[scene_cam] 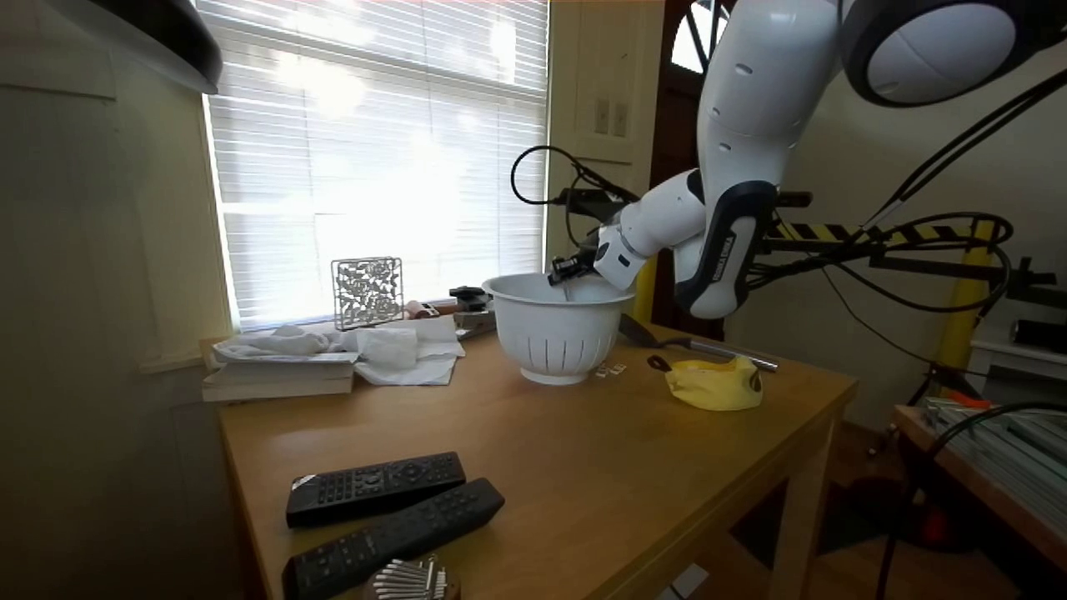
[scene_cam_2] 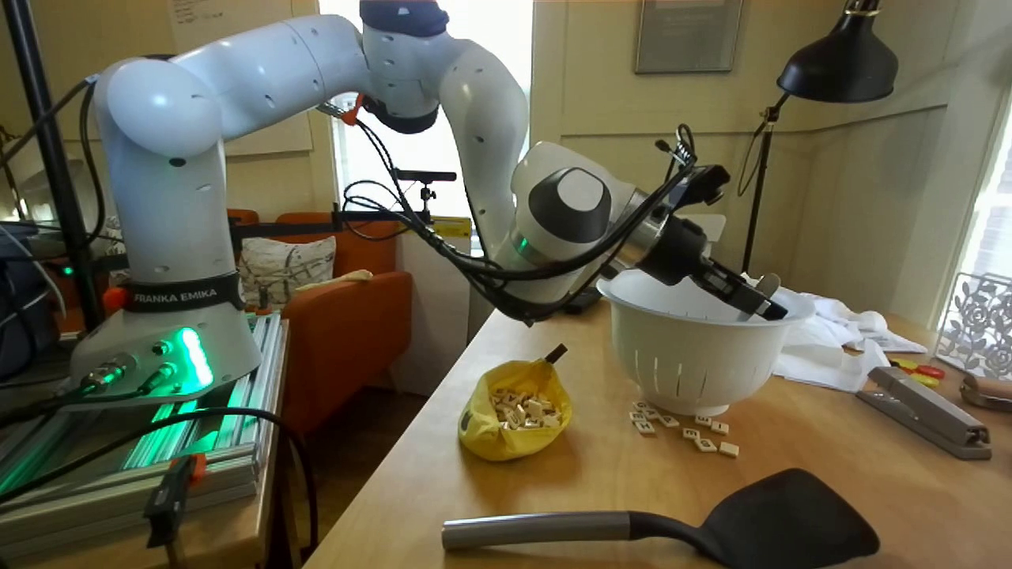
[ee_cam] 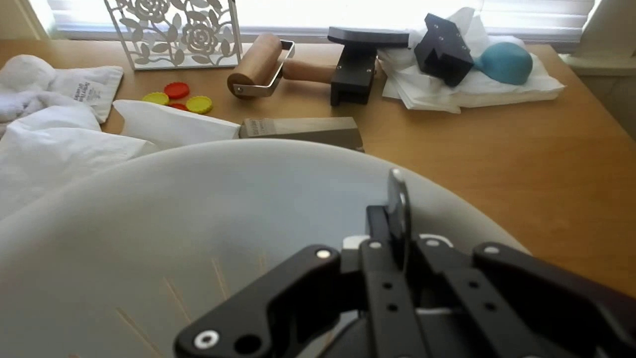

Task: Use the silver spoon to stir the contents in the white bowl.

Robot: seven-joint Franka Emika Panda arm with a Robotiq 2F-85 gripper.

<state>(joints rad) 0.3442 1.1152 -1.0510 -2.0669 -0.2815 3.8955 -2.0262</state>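
Note:
The white bowl (scene_cam: 560, 342) stands upright on the table in both exterior views (scene_cam_2: 700, 359), with slots in its wall. In the wrist view the bowl's inner wall (ee_cam: 238, 184) fills the lower left. Its floor and any contents are hidden. My gripper (scene_cam_2: 776, 310) reaches down over the rim with its fingertips at the bowl's mouth. It is shut on the silver spoon (scene_cam_2: 767, 283). The spoon's oval end sticks up above the fingers, and a thin part points down into the bowl. In the wrist view the spoon (ee_cam: 400, 214) stands edge-on between the fingers (ee_cam: 390, 233).
A yellow pouch of letter tiles (scene_cam_2: 506, 450), loose tiles (scene_cam_2: 700, 435) and a black spatula (scene_cam_2: 791, 521) lie near the bowl. A grey stapler (scene_cam_2: 929, 415), white cloths (scene_cam: 400, 350) and a metal trivet (scene_cam: 367, 292) are beyond it. Black remotes (scene_cam: 392, 533) lie at the table's end.

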